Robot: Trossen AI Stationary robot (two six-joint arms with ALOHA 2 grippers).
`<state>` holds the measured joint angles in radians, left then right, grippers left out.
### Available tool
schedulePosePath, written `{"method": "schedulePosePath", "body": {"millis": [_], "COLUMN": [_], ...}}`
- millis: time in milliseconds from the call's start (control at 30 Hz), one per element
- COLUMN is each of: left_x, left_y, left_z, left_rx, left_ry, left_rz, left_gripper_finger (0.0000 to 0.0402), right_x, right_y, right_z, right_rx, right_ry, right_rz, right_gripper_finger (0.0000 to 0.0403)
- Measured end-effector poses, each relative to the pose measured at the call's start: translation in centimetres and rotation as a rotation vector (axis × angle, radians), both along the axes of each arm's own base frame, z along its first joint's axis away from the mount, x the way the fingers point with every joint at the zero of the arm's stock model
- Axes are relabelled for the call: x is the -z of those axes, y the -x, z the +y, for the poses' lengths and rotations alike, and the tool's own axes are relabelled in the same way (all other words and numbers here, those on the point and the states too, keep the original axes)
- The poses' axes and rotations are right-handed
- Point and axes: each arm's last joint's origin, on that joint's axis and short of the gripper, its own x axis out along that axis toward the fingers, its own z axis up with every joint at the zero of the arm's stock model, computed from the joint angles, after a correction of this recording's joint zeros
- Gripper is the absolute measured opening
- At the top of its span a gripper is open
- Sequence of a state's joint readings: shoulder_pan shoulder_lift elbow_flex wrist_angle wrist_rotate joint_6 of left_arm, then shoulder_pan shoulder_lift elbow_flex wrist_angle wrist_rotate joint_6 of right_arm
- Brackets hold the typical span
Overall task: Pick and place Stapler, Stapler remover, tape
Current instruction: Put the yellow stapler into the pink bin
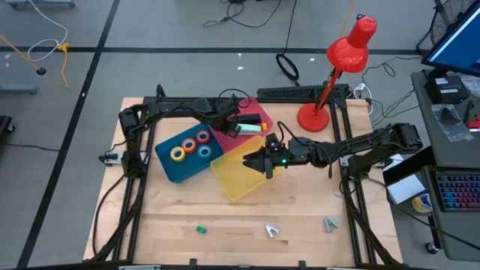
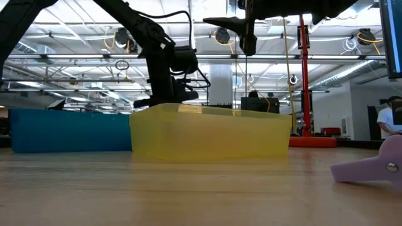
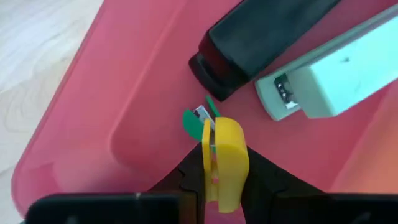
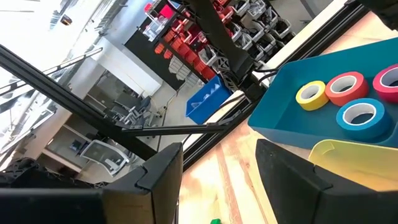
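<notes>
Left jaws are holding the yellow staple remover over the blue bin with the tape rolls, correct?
Not quite. The left gripper holds the yellow staple remover over the red bin, beside the two staplers, not the blue bin. The left wrist view shows it.

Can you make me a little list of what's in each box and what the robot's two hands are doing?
blue bin: four tape rolls, yellow, orange, red, blue
red bin: black stapler, pale green stapler
yellow bin: nothing seen inside
left gripper: over the red bin, shut on a yellow staple remover
right gripper: open, holding nothing, above the yellow bin
table front: three small loose items, one green, two greyish
</notes>
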<state>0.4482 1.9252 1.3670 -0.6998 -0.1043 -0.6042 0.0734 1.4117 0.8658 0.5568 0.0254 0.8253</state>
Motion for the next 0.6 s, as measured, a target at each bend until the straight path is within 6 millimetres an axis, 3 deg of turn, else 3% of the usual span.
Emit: {"method": "schedulePosePath", "body": {"millis": [600], "left_x": [0.2], "left_y": [1.3], "left_z": [1.2], "left_rx": [-0.018], "left_ry": [0.021], "left_rz": [0.059], "left_gripper_finger": [0.0103], "right_x": [0.0], "right_y": [0.0], "right_z": [0.0], "right_rx": [0.000], "right_ry": [0.000], "right_rz": [0.000], "right_gripper_finger": [0.0197]}}
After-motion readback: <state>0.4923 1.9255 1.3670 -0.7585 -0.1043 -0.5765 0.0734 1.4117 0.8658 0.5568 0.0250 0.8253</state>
